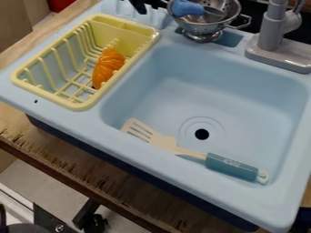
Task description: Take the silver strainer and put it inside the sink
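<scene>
The silver metal strainer point(203, 28) stands at twelve o'clock beyond the light-blue plastic sink point(243, 98). Whether the black gripper point(143, 8), at its ten o'clock, is clenched, I cannot tell. Best pinch the rim, lift level, clear the grey faucet point(271, 34).

Sink point(152, 164): pretty evenly lit, kinda soft light, with gentle shading down the basin walls
Strainer point(208, 28): shiny metal, bright little glints next to darker reflections
Orange toy point(108, 66): small glossy highlights on top
Faucet point(271, 29): mostly soft grey shading, some pale shine on its base
Wooden counter point(67, 168): fairly lit out front, way darker right under the sink's front edge
</scene>
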Controlling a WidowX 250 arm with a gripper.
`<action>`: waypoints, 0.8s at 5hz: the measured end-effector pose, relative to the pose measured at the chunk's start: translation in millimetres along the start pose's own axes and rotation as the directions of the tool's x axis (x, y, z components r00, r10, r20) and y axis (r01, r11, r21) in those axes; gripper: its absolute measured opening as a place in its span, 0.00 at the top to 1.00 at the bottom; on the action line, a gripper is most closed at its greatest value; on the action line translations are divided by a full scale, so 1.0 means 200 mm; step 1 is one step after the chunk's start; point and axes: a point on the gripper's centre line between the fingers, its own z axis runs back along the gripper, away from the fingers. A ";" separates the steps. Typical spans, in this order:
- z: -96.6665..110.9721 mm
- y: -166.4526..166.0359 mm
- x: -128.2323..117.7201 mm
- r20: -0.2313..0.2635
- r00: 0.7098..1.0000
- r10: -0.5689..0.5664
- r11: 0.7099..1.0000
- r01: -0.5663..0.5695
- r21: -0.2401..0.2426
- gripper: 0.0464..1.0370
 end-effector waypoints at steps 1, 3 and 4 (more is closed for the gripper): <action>0.00 -0.01 0.00 -0.001 1.000 0.001 1.000 -0.001 -0.010 0.05; -0.02 -0.01 -0.02 -0.011 0.999 -0.039 0.999 0.039 0.005 0.05; -0.03 -0.01 -0.03 -0.019 0.998 -0.065 0.998 0.065 0.013 0.05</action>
